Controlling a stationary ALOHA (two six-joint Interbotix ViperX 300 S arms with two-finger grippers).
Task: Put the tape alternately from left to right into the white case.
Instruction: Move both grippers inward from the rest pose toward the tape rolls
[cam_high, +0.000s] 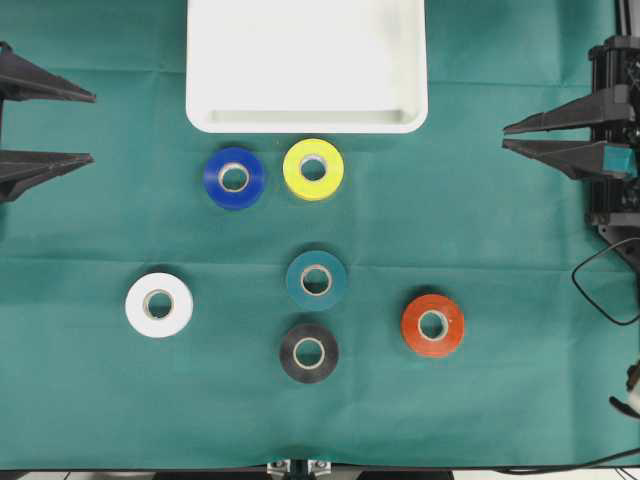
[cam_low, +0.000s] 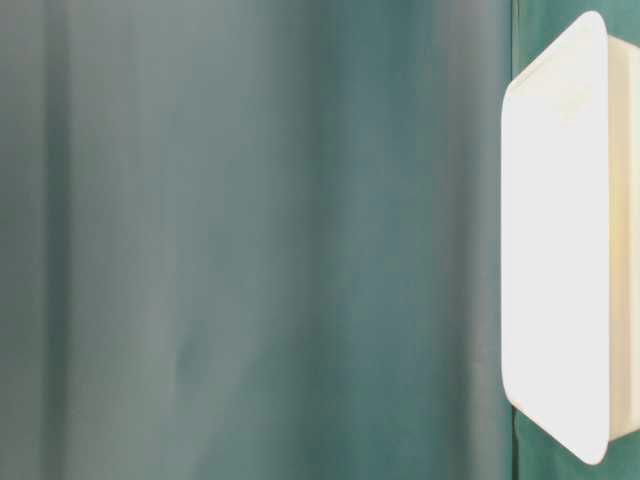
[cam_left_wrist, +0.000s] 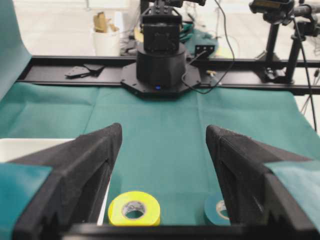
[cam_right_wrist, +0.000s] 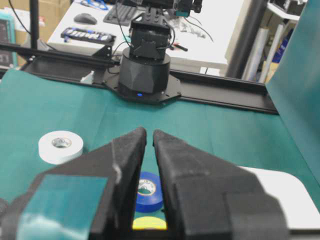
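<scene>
Nearest you on the green cloth (cam_high: 100, 400), the black roll of tape (cam_high: 309, 352) lies flat at the front, with the orange-red roll (cam_high: 432, 325) to its right and the white roll (cam_high: 159, 304) off to the left. Just behind the black one you find the teal roll (cam_high: 316, 279). Farther back, the blue roll (cam_high: 234, 178) and the yellow roll (cam_high: 313, 169) lie side by side, just in front of the large shallow white plastic case (cam_high: 306, 121), which has no roll in it.

Your left gripper (cam_high: 90, 127) sits at the left edge, well apart from every roll, its black fingers (cam_left_wrist: 85, 170) standing apart with nothing between them; through its wrist camera the yellow roll (cam_left_wrist: 134, 208) and a slice of the teal roll (cam_left_wrist: 216, 209) show on the cloth beyond the gap, untouched. Your right gripper (cam_high: 505, 136) sits at the right edge, fingers (cam_right_wrist: 125, 165) drawn almost together on nothing; the blue roll (cam_right_wrist: 148, 191) and an edge of the yellow one (cam_right_wrist: 149, 223) lie beyond the narrow slit, and the white roll (cam_right_wrist: 61, 146) lies off to its left.
</scene>
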